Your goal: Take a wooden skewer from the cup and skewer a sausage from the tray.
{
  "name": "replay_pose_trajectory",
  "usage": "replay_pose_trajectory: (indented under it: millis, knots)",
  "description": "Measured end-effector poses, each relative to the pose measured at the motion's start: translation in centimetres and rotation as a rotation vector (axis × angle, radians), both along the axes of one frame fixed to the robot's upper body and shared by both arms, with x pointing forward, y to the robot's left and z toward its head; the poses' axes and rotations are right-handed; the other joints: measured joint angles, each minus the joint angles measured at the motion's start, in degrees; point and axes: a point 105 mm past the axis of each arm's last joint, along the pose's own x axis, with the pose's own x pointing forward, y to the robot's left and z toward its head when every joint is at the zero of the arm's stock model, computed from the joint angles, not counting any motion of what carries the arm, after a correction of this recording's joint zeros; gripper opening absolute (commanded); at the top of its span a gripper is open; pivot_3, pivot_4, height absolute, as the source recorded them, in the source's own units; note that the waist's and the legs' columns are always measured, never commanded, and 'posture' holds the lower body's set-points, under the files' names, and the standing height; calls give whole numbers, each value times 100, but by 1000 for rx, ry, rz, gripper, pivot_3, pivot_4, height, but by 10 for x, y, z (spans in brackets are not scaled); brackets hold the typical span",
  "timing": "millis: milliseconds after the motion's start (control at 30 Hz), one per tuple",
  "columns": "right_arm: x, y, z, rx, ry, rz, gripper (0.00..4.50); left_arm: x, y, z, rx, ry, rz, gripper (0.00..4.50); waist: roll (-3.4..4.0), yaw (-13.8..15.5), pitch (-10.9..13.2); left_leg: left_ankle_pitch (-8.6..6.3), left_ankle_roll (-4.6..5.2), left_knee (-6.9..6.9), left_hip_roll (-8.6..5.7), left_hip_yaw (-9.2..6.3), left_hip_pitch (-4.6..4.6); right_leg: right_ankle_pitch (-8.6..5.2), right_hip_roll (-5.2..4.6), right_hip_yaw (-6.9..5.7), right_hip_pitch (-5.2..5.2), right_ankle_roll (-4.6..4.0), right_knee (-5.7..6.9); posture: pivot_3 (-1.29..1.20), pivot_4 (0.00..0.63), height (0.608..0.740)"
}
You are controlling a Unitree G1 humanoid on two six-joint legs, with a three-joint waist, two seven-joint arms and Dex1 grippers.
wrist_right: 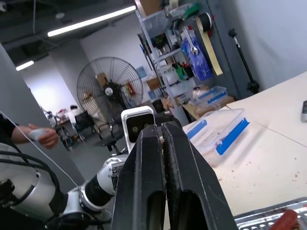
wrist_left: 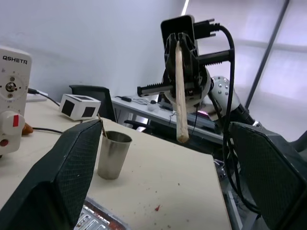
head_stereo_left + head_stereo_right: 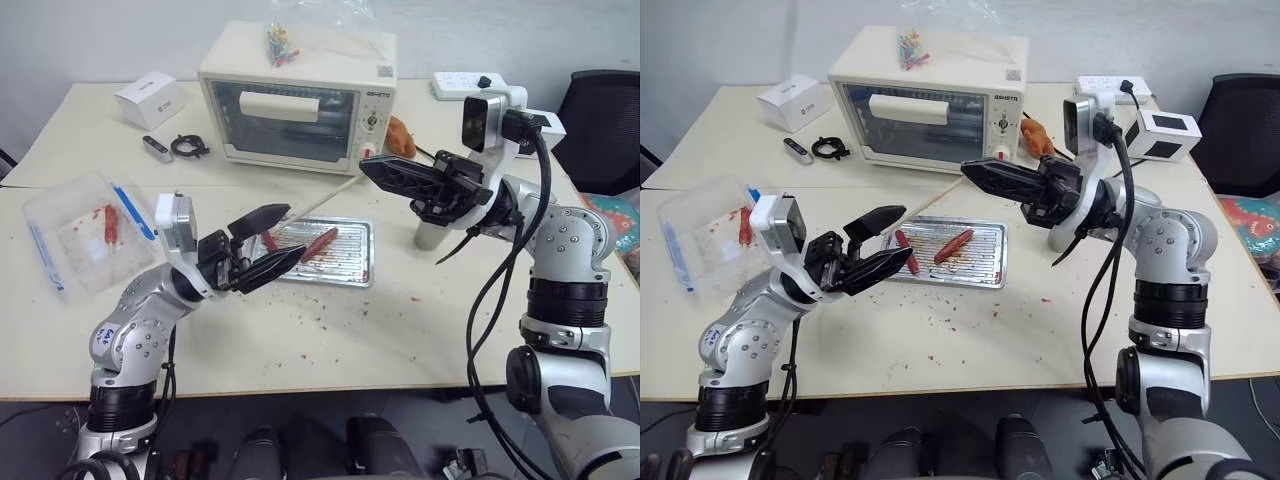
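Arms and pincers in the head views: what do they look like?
Silver-grey jointed arms with black bands. Left pincer and right pincer each have two black wedge fingers with meshed pads. White camera blocks sit on the wrists, black cables run down the right arm, and a blue-marked sticker is on a joint of the left arm.

Pale beige tables pushed together, speckled with red crumbs, set against a plain grey-white wall. At the far right corner, a black office chair. In the wrist views, metal shelving crammed with supplies, a large standing fan, a lit ceiling strip light, and a broad bright window with blinds.
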Motion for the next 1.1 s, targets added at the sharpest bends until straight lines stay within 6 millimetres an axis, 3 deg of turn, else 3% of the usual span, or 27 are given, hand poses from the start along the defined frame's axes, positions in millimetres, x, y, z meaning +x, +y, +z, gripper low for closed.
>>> replay_pose_trajectory:
  millis: [100, 500, 800, 1000, 1100]
  knots:
    - [-4, 5, 0, 12, -4, 19, 0, 1, -1, 1, -10, 3, 6, 3640, 0, 1, 0, 0, 0, -1, 1, -1, 0, 0, 1, -1, 0, 0, -1, 0, 150, 740]
    - [-6, 19, -20, -5, 37, 27, 0, -5, -8, 6, -27, -24, -13, 22, 0, 13, 0, 0, 0, 0, -2, -1, 0, 0, 1, 0, 1, 0, -2, 0, 150, 740]
    - [-6, 22, -27, -8, 32, 24, 0, -5, -8, 4, -19, 11, -25, 22, 0, 12, 0, 0, 0, -2, 0, -2, 0, 0, 0, 0, 1, 0, -5, 0, 150, 740]
    - [-5, 21, -32, -29, 40, 17, 0, -6, -11, -3, 34, 30, -44, 1740, 0, 14, 0, 0, 0, -2, -1, -2, 0, 0, 1, 0, 1, 0, -10, 0, 150, 740]
    - [-6, 20, -33, -41, 37, 22, 0, -6, -11, -2, 40, 9, -38, 1740, 0, 13, 0, 0, 0, -2, -1, -2, 0, 0, 1, 0, 1, 0, -12, 0, 150, 740]
